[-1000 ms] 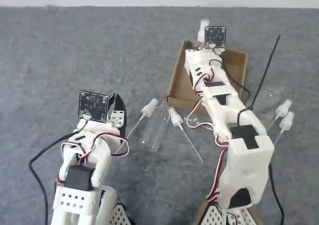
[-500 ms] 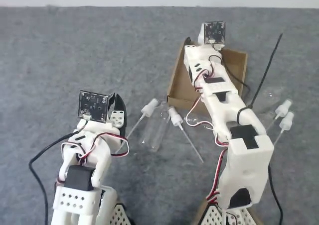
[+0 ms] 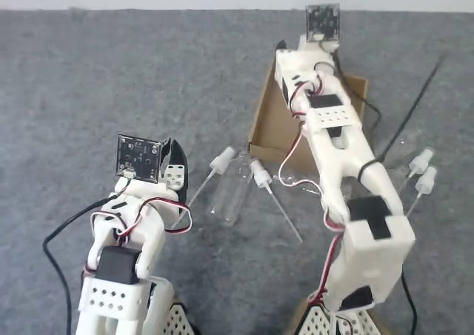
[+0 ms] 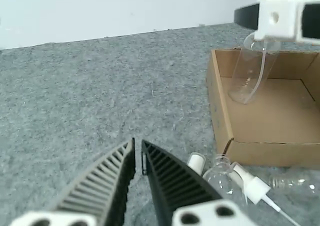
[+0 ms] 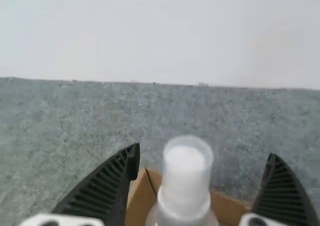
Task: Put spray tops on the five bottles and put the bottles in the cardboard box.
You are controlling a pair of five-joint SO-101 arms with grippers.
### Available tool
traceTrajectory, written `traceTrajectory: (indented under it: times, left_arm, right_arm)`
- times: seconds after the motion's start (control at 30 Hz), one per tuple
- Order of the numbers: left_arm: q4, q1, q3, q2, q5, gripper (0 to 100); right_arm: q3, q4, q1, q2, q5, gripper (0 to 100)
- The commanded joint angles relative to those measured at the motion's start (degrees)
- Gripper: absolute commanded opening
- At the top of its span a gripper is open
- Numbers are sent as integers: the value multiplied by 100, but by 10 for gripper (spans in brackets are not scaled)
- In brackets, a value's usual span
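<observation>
A clear bottle [image 4: 248, 68] with a white spray top [image 5: 186, 168] stands upright in the cardboard box [image 4: 260, 117]. My right gripper [image 5: 203, 153] is open, its fingers wide on either side of that top and not touching it. My right arm [image 3: 333, 127] stretches over the box [image 3: 265, 124]. Low at the near left, my left gripper [image 4: 138, 145] is shut with nothing in it, short of a capless clear bottle [image 3: 231, 194] lying flat. Two loose spray tops [image 3: 222, 159] [image 3: 260, 173] lie by that bottle.
Two more spray tops [image 3: 424, 169] and clear bottles [image 3: 400, 144] lie on the grey felt right of my right arm. A black cable [image 3: 404, 101] runs past the box's right side. Open felt spreads at the far left.
My right arm's wrist has risen and moved toward the box's far side; the white spray top seen beside its camera is now hidden under it. The left arm has not moved.
</observation>
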Motion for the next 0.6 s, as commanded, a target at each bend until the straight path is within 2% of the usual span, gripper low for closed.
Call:
traceTrajectory:
  times: [0.0,0.37,0.57]
  left_arm:
    - [-141,0,-22,-79,26,11]
    - [-141,9,-22,-70,26,11]
    - [-141,0,-22,-79,35,11]
  right_arm:
    - [-571,857,66,-1077,97,322]
    - [-756,3732,708,-2958,105,322]
    - [-738,4980,1156,-3442,105,321]
